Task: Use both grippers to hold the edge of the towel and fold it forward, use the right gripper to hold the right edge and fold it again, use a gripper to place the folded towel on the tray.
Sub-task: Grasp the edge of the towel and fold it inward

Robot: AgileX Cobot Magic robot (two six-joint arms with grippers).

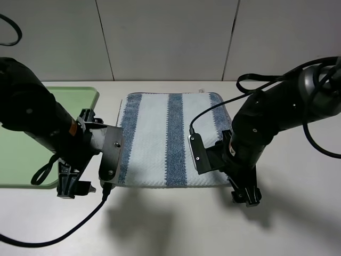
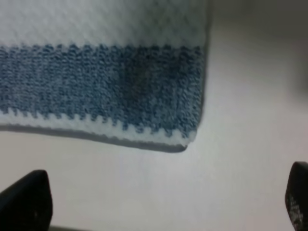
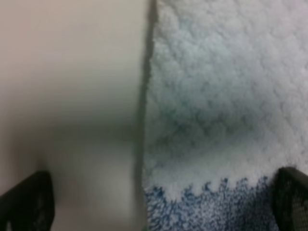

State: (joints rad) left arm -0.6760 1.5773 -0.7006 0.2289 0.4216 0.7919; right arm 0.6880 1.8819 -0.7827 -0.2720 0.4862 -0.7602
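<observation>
Table (image 1: 176, 229), pale, carrying all else. Tray (image 1: 21, 160), green, on my left side, partly hidden by my left arm and without the towel on it. Towel (image 1: 160, 144), striped, spread flat in what looks like a single layer at the middle of the table, just beside the tray. Hem (image 2: 120, 141), its near edge, lying flat on the table, not lifted. Left fingers (image 2: 24, 202) spread wide and holding nothing, over bare table just off the towel's near left corner. Right fingers (image 3: 24, 202) likewise spread and holding nothing, straddling the towel's right border near its near right corner. I judge no fold begun: both folds and the placing on the tray remain.
</observation>
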